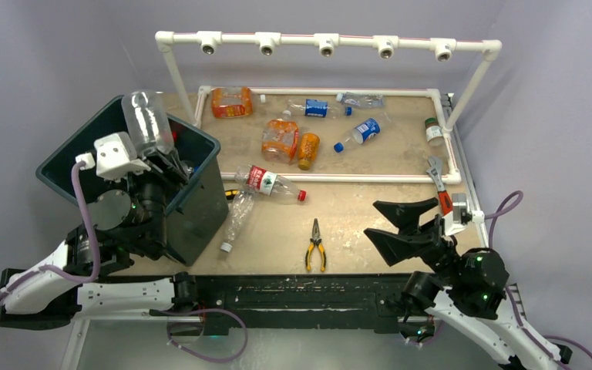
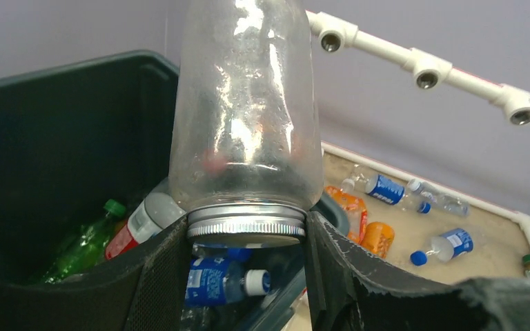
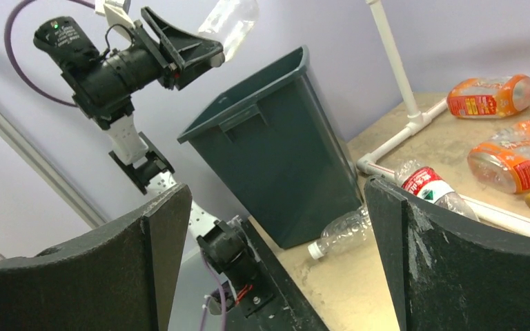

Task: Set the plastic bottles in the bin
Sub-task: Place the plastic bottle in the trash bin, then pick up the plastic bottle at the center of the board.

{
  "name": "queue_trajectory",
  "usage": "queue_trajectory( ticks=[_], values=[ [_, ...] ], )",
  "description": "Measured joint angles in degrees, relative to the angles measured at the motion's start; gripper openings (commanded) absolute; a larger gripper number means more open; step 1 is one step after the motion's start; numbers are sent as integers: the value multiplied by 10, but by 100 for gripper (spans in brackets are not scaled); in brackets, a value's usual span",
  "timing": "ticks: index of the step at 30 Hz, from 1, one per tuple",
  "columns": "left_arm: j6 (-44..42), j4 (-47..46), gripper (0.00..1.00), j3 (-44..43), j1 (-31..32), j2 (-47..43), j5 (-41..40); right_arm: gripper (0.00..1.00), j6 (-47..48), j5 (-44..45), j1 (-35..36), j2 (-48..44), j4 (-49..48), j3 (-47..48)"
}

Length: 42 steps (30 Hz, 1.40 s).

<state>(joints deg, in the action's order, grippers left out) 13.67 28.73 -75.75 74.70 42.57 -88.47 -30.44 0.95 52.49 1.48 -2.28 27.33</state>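
My left gripper [image 1: 171, 163] is shut on the silver lid of a clear jar-like bottle [image 1: 146, 119] and holds it bottom-up over the dark bin [image 1: 200, 208]. In the left wrist view the gripper [image 2: 247, 238] clamps the lid of the jar [image 2: 245, 103]. Below it, inside the bin [image 2: 55, 138], lie green [image 2: 86, 241], red-labelled [image 2: 138, 224] and blue-labelled [image 2: 214, 279] bottles. On the table lie a red-labelled bottle [image 1: 270, 183], a clear one [image 1: 237, 220], orange ones [image 1: 280, 140] and blue-labelled ones [image 1: 362, 131]. My right gripper [image 1: 371, 220] is open and empty, also in its wrist view [image 3: 276, 187].
Yellow-handled pliers [image 1: 316, 245] lie near the front edge. A red-handled wrench [image 1: 438, 183] lies at the right. A tall white pipe frame [image 1: 327, 42] spans the back, and a low pipe border [image 1: 354, 178] rings the far bottles.
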Motion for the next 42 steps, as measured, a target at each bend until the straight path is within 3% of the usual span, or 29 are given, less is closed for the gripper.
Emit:
queue_trajectory(
  ticks=[5,11,12,14,19,24,27,30,38,42],
  values=[
    [-76,-89,0,87,0,-71,-6,99,-8,4,0,-1,1,-19],
    [-107,-124,0,97,0,-91,-14,99,-15,10,0,3,-6,-24],
    [-109,-123,4,97,0,-89,-14,99,-15,10,0,5,-10,-24],
    [-108,-115,23,97,0,-86,-14,99,-16,11,0,12,-18,-24],
    [-105,-102,59,110,0,-86,-14,99,-17,14,0,19,-29,-26],
    [-118,-108,84,119,0,-82,-14,99,-19,15,0,26,-34,-26],
    [-120,-111,94,113,0,-70,-14,99,-19,15,0,31,-34,-26],
    [-118,-109,98,85,0,-38,-14,99,-19,15,0,31,-34,-26],
    [-119,-97,99,-3,0,65,-12,99,-19,16,0,30,-31,-27],
    [-139,-106,99,-78,0,153,33,99,-19,17,0,30,-29,-40]
  ],
)
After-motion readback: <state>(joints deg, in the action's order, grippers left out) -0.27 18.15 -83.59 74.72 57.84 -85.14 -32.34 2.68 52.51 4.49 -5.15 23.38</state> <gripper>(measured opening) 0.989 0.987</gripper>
